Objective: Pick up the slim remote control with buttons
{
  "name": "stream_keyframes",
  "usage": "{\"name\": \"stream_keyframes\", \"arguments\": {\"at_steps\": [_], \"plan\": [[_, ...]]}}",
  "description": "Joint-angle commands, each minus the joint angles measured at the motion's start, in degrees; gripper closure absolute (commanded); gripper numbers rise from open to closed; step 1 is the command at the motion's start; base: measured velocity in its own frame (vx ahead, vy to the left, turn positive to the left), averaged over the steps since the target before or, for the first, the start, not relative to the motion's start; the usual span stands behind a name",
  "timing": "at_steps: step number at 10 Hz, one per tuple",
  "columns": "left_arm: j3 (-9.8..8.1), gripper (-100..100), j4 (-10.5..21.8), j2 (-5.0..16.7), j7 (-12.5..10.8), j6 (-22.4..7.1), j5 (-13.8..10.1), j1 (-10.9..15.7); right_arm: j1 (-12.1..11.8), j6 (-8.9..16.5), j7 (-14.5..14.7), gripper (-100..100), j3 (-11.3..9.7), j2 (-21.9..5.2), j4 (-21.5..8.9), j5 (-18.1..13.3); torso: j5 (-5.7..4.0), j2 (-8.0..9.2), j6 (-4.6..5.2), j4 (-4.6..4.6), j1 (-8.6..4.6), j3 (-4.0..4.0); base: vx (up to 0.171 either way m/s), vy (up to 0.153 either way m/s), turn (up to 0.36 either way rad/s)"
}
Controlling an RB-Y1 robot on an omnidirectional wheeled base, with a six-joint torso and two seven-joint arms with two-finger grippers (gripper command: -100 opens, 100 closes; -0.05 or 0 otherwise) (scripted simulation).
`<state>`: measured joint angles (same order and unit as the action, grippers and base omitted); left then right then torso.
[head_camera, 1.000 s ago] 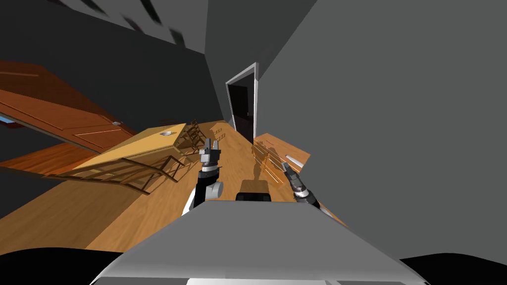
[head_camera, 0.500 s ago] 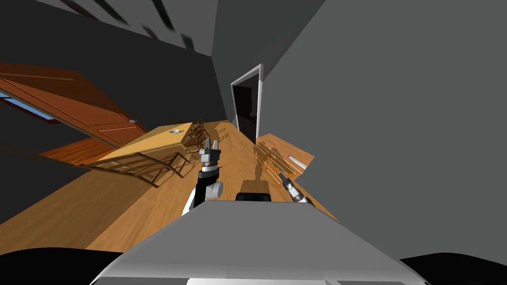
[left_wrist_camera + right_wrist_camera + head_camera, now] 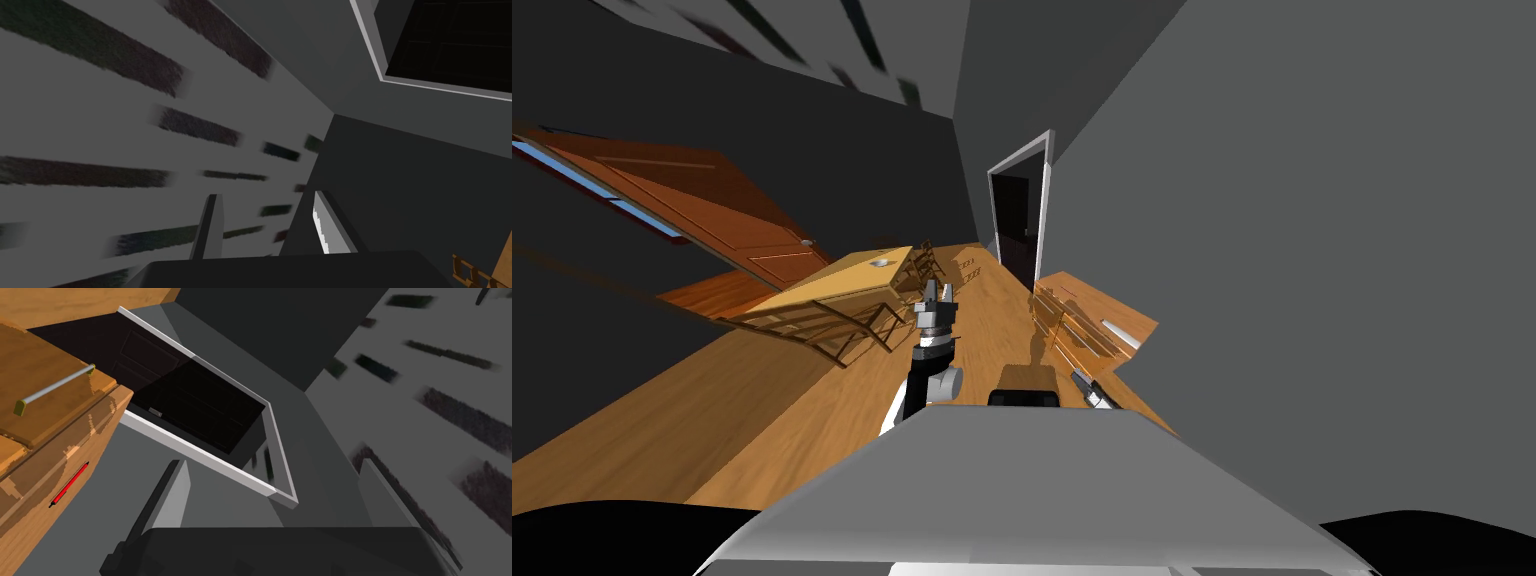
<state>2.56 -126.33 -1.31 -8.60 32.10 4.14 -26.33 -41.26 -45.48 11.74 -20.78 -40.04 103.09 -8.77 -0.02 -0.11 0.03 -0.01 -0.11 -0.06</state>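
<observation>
at ten o'clock a reddish-brown panelled door [image 3: 722,215] slants across the wall. just right of it, near eleven o'clock, a long wooden surface [image 3: 832,285] carries a small pale bowl [image 3: 880,262]. slatted chairs [image 3: 812,330] are drawn up along its near side. none of this belongs to our job.

our left tool [image 3: 937,290] is raised at twelve o'clock, blades parted with nothing between them. we judge it is held high and idle to be clear of the working arm. beyond it a white-framed doorway [image 3: 1022,215] opens onto a black area.

our right tool [image 3: 1080,376] sits low at one o'clock, blades spread wide and empty. it points up past the doorway and not at the work, so we judge it is tucked for travel and not reaching.

the slim pale remote [image 3: 1119,334], as we take it to be, lies flat on a second wooden surface [image 3: 1092,300] between one and two o'clock, against the grey wall [image 3: 1312,250]. it is well apart from the right tool, and we cannot make out its buttons. a red pen [image 3: 69,484] lies on the same wood. drawer fronts with bar handles line that surface's near side between us and the remote. we judge that any reach must go over or around them.
</observation>
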Motion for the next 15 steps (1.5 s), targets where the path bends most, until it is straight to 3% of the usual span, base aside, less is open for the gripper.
{"name": "stream_keyframes", "arguments": {"at_steps": [1, 2, 4, 5, 6, 7, 8, 9, 10, 11, 12, 13, 14, 15], "plan": [[0.0, 0, 0.0, 0.0, 0.0, 0.0, 0.0, 0.0, -1.21, -0.26, 0.62, -100, -1.64, -2.86, -2.86, -1.12, 0.0, 0.0, 0.0, 0.0, 0.0, 0.0, 0.038, 0.0, 0.091], [0.0, 0, 0.0, 0.0, 0.0, 0.0, 0.0, 0.0, -1.21, -0.26, 0.62, -100, -1.64, -3.52, -2.93, -1.12, 0.0, -0.03, -0.02, 0.0, 0.01, -0.01, 0.037, -0.005, 0.047], [0.0, 0, 0.0, 0.0, 0.0, 0.0, 0.0, 0.0, -1.79, -0.17, 1.32, -100, -4.72, -7.36, -8.19, -3.19, 0.0, -0.06, -0.02, -0.01, 0.0, -0.03, 0.06, -0.001, 0.122], [0.0, 0, 0.0, 0.0, 0.0, 0.0, 0.0, 0.0, -1.79, -0.17, 1.32, -100, -4.72, -8.57, -8.78, -3.19, 0.0, -0.16, -0.03, -0.03, 0.01, -0.09, 0.065, -0.009, 0.074], [0.0, 0, 0.0, 0.0, 0.0, 0.0, 0.0, 0.0, -2.01, -0.01, 1.62, -100, -6.22, -9.99, -11.77, -4.24, 0.0, -0.15, -0.02, -0.03, 0.0, -0.09, 0.065, -0.013, 0.09], [0.0, 0, 0.0, 0.0, 0.0, 0.0, 0.0, 0.0, -2.01, -0.01, 1.62, -100, -6.22, -11.1, -11.77, -4.24, 0.0, -0.15, -0.01, -0.03, -0.02, -0.09, 0.055, -0.011, 0.042], [0.0, 0, 0.0, 0.0, 0.0, 0.0, 0.0, 0.0, -2.16, 0.24, 1.88, -100, -7.65, -12.51, -14.78, -5.28, 0.0, -0.13, -0.01, -0.02, -0.01, -0.07, 0.07, -0.012, 0.099], [0.0, 0, 0.0, 0.0, 0.0, 0.0, 0.0, 0.0, -2.16, 0.24, 1.88, -100, -7.65, -13.63, -14.78, -5.28, 0.0, -0.17, -0.03, -0.03, -0.01, -0.1, 0.063, -0.006, 0.056], [0.0, 0, 0.0, 0.0, 0.0, 0.0, 0.0, 0.0, -2.27, 0.57, 2.11, -100, -8.99, -15.59, -17.8, -6.32, 0.01, -0.16, -0.01, -0.03, 0.01, -0.09, 0.095, 0.001, 0.099], [0.0, 0, 0.0, 0.0, 0.0, 0.0, 0.0, 0.0, -2.27, 0.57, 2.11, -100, -8.99, -16.18, -17.82, -6.32, 0.01, -0.25, -0.02, -0.05, 0.03, -0.14, 0.077, -0.004, 0.043], [0.0, 0, 0.0, 0.0, 0.0, 0.0, 0.0, -0.01, -2.35, 0.99, 2.3, -100, -10.23, -18.49, -20.88, -7.34, 0.01, -0.21, -0.01, -0.04, 0.03, -0.12, 0.08, 0.0, 0.086], [0.0, 0, 0.0, 0.0, 0.0, 0.0, 0.0, 0.0, -2.35, 0.99, 2.3, -100, -10.23, -18.74, -20.88, -7.34, 0.01, -0.23, -0.02, -0.04, 0.03, -0.13, 0.073, 0.002, 0.049], [0.0, 0, 0.0, 0.0, 0.0, 0.0, 0.0, -0.01, -2.38, 1.5, 2.45, -100, -11.37, -21.01, -23.94, -8.34, 0.01, -0.2, -0.01, -0.04, 0.07, -0.12, 0.098, 0.004, 0.08], [0.0, 0, 0.0, 0.0, 0.0, 0.0, 0.0, -0.01, -2.38, 1.5, 2.45, -100, -11.37, -21.29, -23.97, -8.34, 0.02, -0.28, -0.03, -0.05, 0.06, -0.15, 0.098, 0.0, 0.045]]}}
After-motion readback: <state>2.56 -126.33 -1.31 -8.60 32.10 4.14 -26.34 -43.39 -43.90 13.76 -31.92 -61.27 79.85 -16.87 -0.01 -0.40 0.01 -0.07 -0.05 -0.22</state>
